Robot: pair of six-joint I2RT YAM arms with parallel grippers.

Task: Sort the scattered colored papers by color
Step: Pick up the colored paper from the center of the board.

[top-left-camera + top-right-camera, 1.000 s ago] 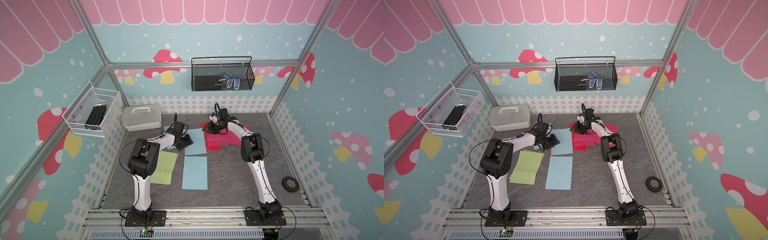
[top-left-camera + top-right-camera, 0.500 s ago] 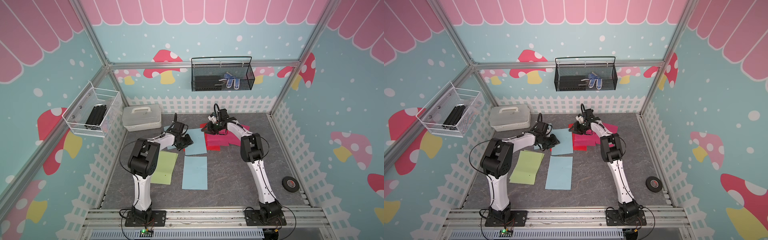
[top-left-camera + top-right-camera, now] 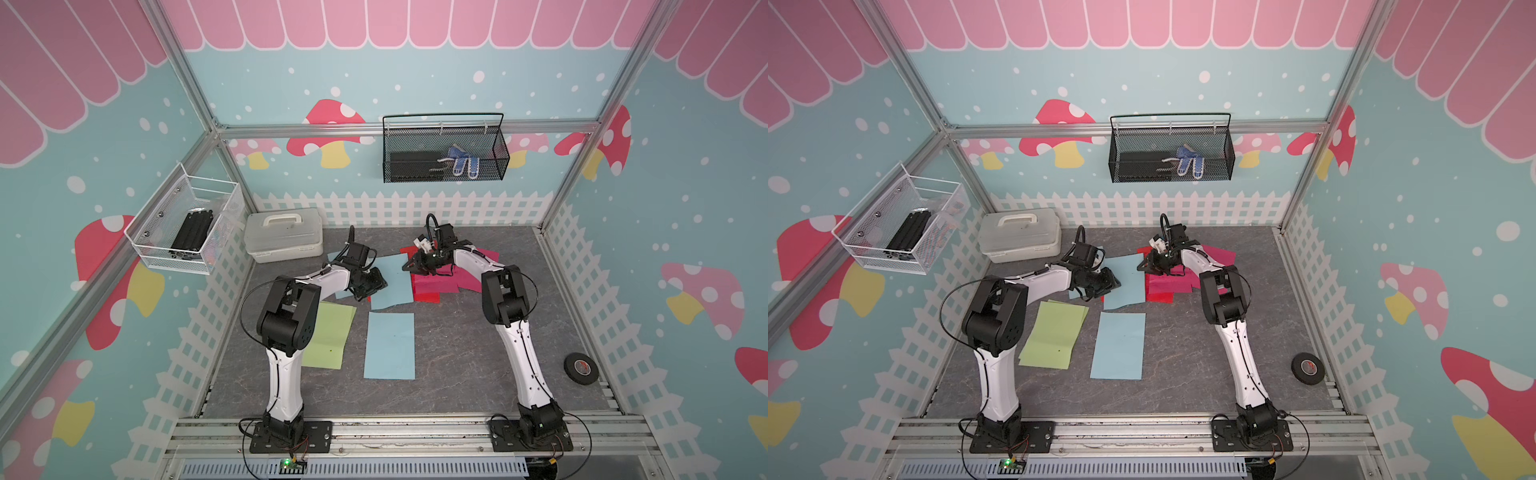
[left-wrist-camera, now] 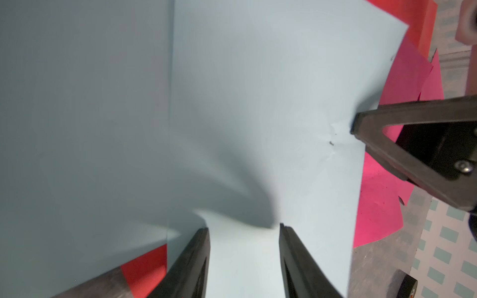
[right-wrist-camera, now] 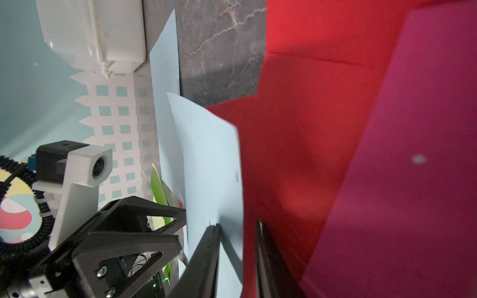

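A light blue paper (image 3: 390, 282) (image 3: 1125, 282) lies mid-table, its right edge lifted over a red paper (image 3: 426, 296) and magenta papers (image 3: 432, 283). My left gripper (image 3: 376, 282) (image 4: 244, 227) is open, fingertips down on the sheet's left part. My right gripper (image 3: 409, 266) (image 5: 237, 224) straddles the raised right edge of that light blue paper (image 5: 211, 160), with a narrow gap still between its jaws. One of its fingers (image 4: 387, 134) shows in the left wrist view. A second light blue paper (image 3: 390, 345) and green papers (image 3: 330, 336) lie nearer the front.
A white lidded box (image 3: 284, 241) stands at the back left. A black tape roll (image 3: 580, 368) lies at the front right. A black wire basket (image 3: 444, 153) hangs on the back wall, a white one (image 3: 187, 232) on the left wall.
My right gripper's jaws have narrowed around the blue paper's raised edge and it has shifted slightly toward the front. The left arm has not moved.
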